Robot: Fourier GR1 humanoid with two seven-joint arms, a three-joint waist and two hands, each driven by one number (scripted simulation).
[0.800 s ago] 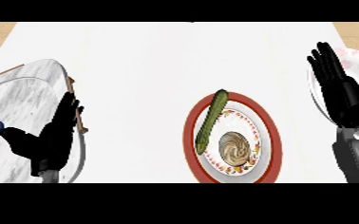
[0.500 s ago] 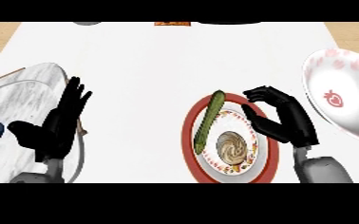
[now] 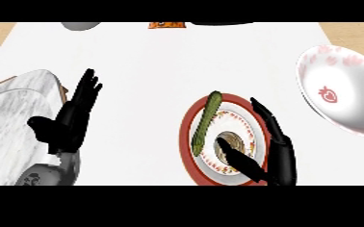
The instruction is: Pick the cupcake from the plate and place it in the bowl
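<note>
So the cupcake point(image 3: 230, 141) was sitting on the plate point(image 3: 193, 125), toward the lower middle of it, brownish swirl on top, and it hadn't left the plate at all. Right next to it on the left lay a long green cucumber-looking thing point(image 3: 205, 121), angled from the plate's top rim down toward its lower left.

The right hand point(image 3: 274, 146) was over the plate's right side, coming up from the bottom edge. Its fingers point(image 3: 265, 116) were stretched out pretty straight along the right rim, and the thumb point(image 3: 238, 159) was poking across the cupcake's middle. Fingers and thumb were spread apart, nothing clamped that I could see.

The bowl point(image 3: 334, 94), white with pink strawberry prints, sat off to the right of the plate, well apart from the cupcake.

Over on the left, the left hand point(image 3: 68, 120) was in the air, fingers up and relaxed, next to a marbled grey-white board point(image 3: 21, 106) on the white counter point(image 3: 156, 67).
</note>
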